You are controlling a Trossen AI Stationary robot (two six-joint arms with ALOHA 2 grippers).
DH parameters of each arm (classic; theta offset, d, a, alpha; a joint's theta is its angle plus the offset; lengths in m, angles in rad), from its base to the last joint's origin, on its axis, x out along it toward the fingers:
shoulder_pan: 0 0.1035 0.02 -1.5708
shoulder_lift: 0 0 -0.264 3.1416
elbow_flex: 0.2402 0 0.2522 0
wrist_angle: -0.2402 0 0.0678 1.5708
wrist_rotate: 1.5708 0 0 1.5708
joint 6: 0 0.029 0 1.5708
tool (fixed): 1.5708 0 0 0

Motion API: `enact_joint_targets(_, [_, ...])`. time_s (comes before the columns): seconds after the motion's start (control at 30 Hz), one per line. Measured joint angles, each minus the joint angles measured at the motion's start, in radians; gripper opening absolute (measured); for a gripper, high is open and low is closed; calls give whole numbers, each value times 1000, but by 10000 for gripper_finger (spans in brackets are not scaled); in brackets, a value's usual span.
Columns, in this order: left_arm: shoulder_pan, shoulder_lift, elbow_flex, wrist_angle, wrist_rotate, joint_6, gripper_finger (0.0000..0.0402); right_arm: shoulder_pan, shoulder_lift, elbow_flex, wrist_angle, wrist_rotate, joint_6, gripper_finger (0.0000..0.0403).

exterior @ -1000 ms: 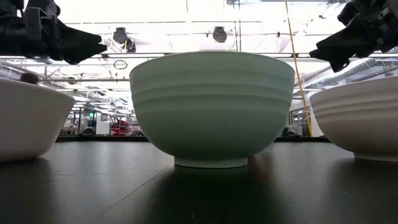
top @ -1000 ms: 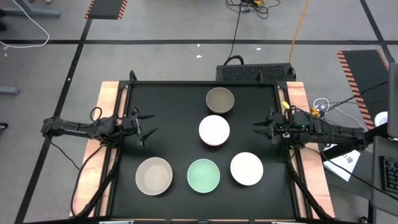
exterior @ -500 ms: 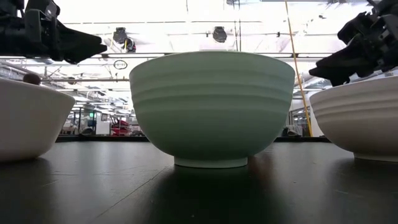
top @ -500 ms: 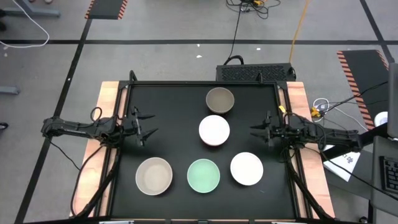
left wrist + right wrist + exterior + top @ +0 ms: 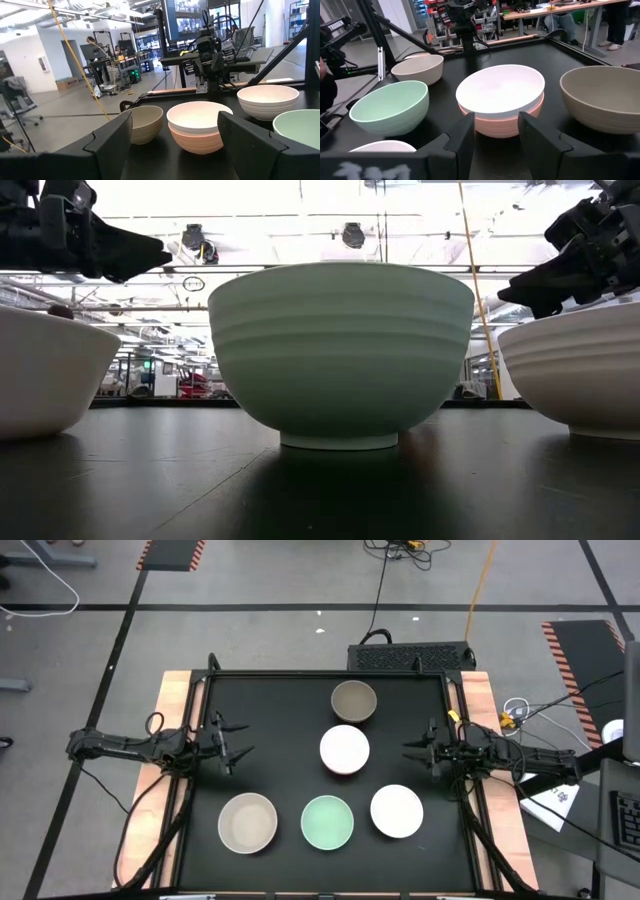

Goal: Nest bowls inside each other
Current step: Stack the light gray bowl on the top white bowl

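Five bowl positions show on the black surface (image 5: 260,730) in the high view. At upper centre sits the dark grey-brown bowl (image 5: 353,701). Just below it, at the middle of the frame, a white bowl (image 5: 344,748) rests nested inside the salmon-orange bowl (image 5: 195,141) — only the orange rim peeks out beneath it. Along the lower part of the frame stand three single bowls: the beige-grey bowl (image 5: 247,822) at lower left, the mint green bowl (image 5: 327,822) at lower centre, and a second white bowl (image 5: 396,810) at lower right.

The left pincer (image 5: 234,743) hangs at centre left, released, fingers spread wide and gripping nothing. The right pincer (image 5: 414,748) sits at centre right — also released and empty, its fingers parted, pointing toward the nested white and salmon pair.
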Motion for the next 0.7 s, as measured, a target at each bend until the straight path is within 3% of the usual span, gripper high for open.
enact_joint_targets(0.4, [0,0,0,-27,6,-84,292,0,0,-13,-8,-1,13,143])
enact_joint_targets(0.57, [3,0,0,27,-88,-81,292,0,0,-34,22,-1,10,143])
enact_joint_targets(0.7, [4,0,0,42,-98,-43,292,0,0,-45,71,-1,-3,143])
